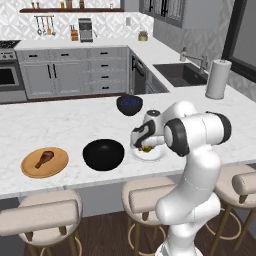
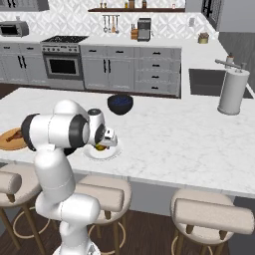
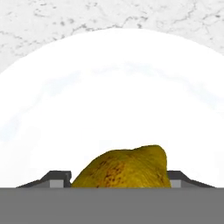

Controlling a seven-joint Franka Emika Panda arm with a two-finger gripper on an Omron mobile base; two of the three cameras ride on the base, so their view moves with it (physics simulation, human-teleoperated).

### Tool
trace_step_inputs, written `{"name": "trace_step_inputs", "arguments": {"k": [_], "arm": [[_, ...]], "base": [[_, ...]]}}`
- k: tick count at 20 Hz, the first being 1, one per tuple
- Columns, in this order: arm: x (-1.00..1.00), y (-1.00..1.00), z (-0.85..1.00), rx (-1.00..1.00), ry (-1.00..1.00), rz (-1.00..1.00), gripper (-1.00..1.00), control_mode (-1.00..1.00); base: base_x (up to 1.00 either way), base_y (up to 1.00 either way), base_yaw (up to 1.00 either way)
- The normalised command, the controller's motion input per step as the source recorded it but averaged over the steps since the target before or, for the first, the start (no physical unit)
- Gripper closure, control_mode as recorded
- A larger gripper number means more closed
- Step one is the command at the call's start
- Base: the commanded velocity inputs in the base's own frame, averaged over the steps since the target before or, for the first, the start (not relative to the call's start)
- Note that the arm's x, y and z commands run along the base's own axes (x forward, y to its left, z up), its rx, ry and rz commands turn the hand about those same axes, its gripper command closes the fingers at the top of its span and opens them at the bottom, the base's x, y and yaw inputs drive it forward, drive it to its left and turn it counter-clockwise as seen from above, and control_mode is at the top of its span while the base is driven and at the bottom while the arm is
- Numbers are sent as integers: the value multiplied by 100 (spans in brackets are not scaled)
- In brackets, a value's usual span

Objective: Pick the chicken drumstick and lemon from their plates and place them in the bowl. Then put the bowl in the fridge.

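Lemon point(image 3: 124, 168), pointed tip toward view's upper right, sits between spread tool point(image 3: 118, 177) fingers over white plate point(image 3: 109, 87).

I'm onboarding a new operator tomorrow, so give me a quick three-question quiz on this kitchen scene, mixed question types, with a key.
1. True or false: the chicken drumstick lies in the black bowl.
2. Which plate holds the lemon? A) the tan wooden plate B) the white plate C) neither
3. Fill in: in the hand view, the tool has one fingertip on each side of the ____.

Key
1. False: the drumstick lies on the wooden plate, beside the black bowl.
2. B.
3. Lemon; whether the fingertips already press it cannot be told.
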Motion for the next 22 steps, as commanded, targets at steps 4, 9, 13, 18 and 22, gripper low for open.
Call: {"name": "trace_step_inputs", "arguments": {"k": [4, 9, 13, 18, 22], "arm": [[-61, 0, 87, 7, -3, -3, 100, -100], [-52, 2, 100, 0, -7, 0, 100, -100], [-57, 52, 97, 8, 0, 0, 100, -100], [-38, 87, 64, 6, 1, 0, 100, -100], [0, 98, -1, 0, 1, 0, 100, -100]], "base": [[0, 0, 0], [0, 0, 0], [0, 0, 0], [0, 0, 0], [0, 0, 0]]}}
